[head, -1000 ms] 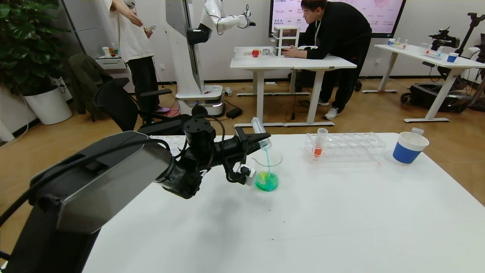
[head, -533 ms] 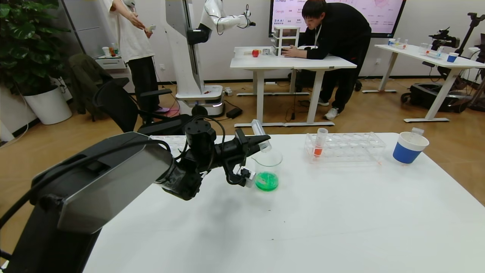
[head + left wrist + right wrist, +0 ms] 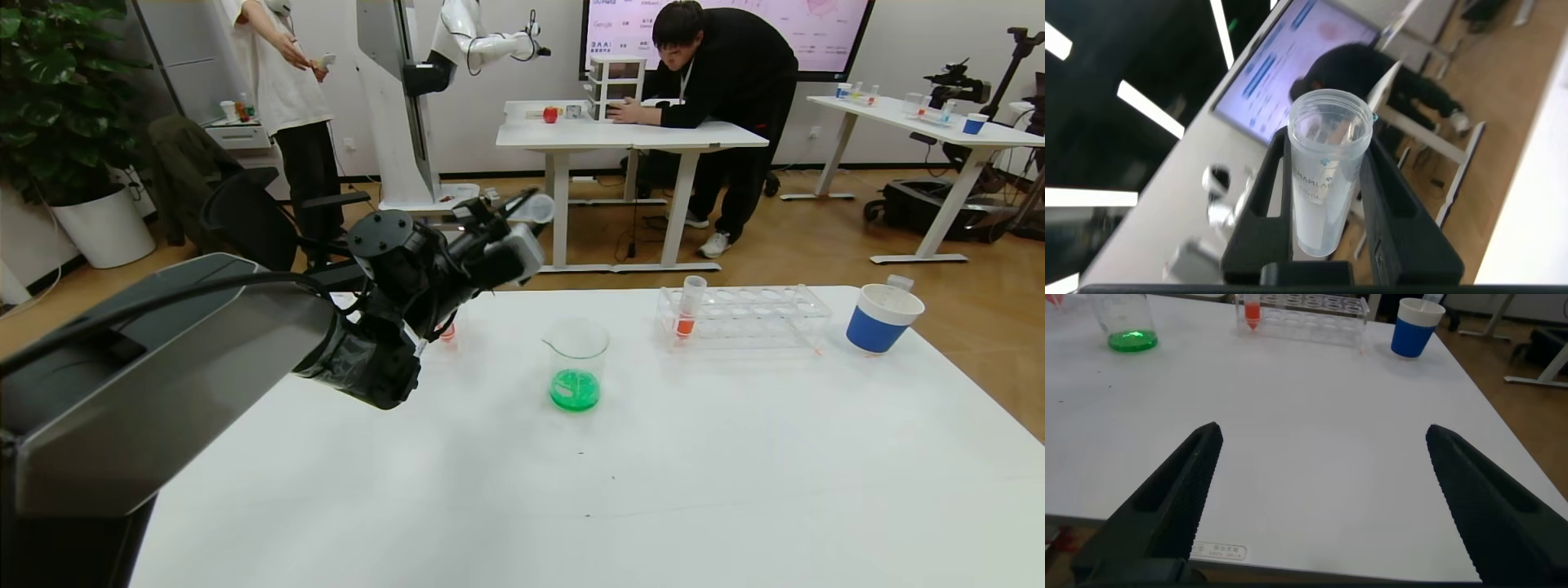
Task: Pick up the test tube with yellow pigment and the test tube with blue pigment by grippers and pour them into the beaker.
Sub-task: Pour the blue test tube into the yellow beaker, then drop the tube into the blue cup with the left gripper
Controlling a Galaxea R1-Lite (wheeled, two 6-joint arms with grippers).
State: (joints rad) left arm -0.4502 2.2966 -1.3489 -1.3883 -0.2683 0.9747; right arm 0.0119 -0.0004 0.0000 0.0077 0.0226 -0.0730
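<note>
Little legible text.

- Clear plastic test tube (image 3: pixel 1323 184), empty, clamped between the black jaws of the left gripper (image 3: pixel 1327 196): a line of small dark print runs across its wall, seen in the left wrist view. Letters look like "…AMLAB", first characters uncertain.
- Large wall screen (image 3: pixel 727 24) at 12 o'clock of the room, head view: pale slide with rows of small logos at its left edge; one may read "Google", rest too small.
- White table (image 3: pixel 1315 457), right wrist view: small white sticker (image 3: pixel 1218 551) on the near edge carries print, unreadable.
- Blue-and-white paper cup (image 3: pixel 880 318): no readable marking.
</note>
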